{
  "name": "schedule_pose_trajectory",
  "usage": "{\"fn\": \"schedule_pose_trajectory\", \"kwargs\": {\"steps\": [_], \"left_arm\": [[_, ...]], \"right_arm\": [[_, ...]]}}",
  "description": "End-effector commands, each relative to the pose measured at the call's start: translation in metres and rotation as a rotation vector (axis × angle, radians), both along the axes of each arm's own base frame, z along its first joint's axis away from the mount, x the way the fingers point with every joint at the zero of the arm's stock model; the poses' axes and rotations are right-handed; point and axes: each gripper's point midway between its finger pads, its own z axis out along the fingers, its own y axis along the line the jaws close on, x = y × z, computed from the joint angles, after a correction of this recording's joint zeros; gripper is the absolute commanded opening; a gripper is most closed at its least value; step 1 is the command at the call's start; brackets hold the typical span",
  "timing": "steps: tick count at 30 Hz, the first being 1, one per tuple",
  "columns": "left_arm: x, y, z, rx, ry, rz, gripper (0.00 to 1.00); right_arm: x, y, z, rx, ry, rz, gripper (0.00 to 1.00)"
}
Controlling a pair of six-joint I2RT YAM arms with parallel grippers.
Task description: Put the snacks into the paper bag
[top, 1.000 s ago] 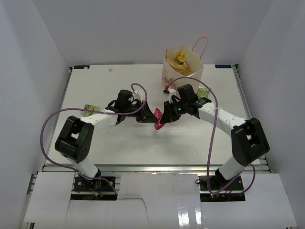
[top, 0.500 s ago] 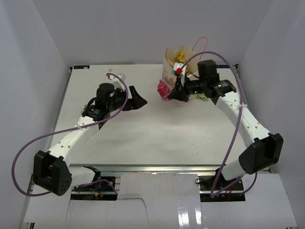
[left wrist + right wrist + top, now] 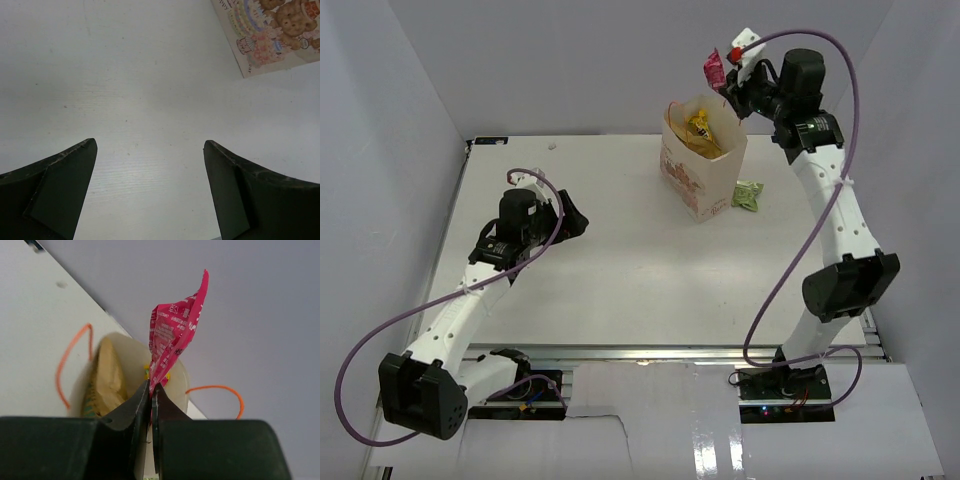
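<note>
Surroundings: the paper bag (image 3: 703, 165) is standing upright at the far side of the desk (image 3: 620, 280), mouth open. A yellow packet (image 3: 700, 127) is lying inside it, and the right wrist view is also showing a tan-brown pouch (image 3: 107, 377) leaning against the bag's inner wall. The orange loop handles (image 3: 65, 360) are arching out to either side of the mouth. A light-green packet (image 3: 748, 194) is lying on the desk just beside the bag, on its right. White enclosure walls are closing in the desk on three sides.

Right arm: it is reaching high and far, with a purple cable (image 3: 790, 260) looping off it. The right tool (image 3: 728, 82) is hanging above the bag, clamped tight on the lower edge of the pink packet (image 3: 714, 70). In the wrist view the packet is sticking out past the fingertips, with the bag's mouth directly beyond it.

Left arm: it is extending low over the left half of the desk, well apart from the bag. The left tool (image 3: 575, 222) is standing wide, with nothing between its fingers.
</note>
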Motion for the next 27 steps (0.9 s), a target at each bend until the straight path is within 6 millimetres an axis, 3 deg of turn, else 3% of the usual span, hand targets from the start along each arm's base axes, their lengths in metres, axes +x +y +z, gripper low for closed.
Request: {"fn": "schedule_pose_trajectory", "kwargs": {"steps": [1,4,8,11,15,19,20,21,23,24,27], "left_arm": [[-0.008,0.011,-0.005,0.034,0.01,0.026,0.98],[-0.011,0.016,-0.009,0.04,0.016,0.045,0.98],[-0.012,0.023,-0.013,0.043,0.027,0.069,0.98],[-0.01,0.027,-0.016,0.033,0.045,0.085,0.98],[-0.005,0.028,-0.02,0.0,0.075,0.095,0.98],[-0.001,0.028,-0.022,-0.024,0.093,0.098,0.98],[-0.001,0.028,-0.023,-0.026,0.096,0.098,0.98],[-0.002,0.028,-0.024,-0.027,0.099,0.097,0.98],[-0.004,0.027,-0.025,-0.035,0.099,0.097,0.98],[-0.006,0.027,-0.029,-0.039,0.108,0.097,0.98],[-0.009,0.026,-0.034,-0.053,0.116,0.094,0.98]], "right_arm": [[0.043,-0.025,-0.028,-0.09,-0.004,-0.175,0.08],[0.055,-0.032,-0.049,-0.142,0.013,-0.214,0.08],[0.056,-0.034,-0.077,-0.183,0.063,-0.209,0.08],[0.051,-0.035,-0.09,-0.192,0.091,-0.207,0.19],[0.039,-0.036,-0.088,-0.164,0.111,-0.204,0.39],[0.013,-0.04,-0.058,-0.038,0.142,-0.17,0.43],[0.007,-0.044,-0.05,0.004,0.155,-0.164,0.43],[0.005,-0.061,-0.048,0.046,0.177,-0.18,0.43],[-0.016,-0.067,-0.038,0.154,0.226,-0.141,0.43],[-0.027,-0.079,-0.047,0.216,0.292,-0.131,0.43],[-0.036,-0.119,-0.076,0.311,0.408,-0.192,0.43]]}}
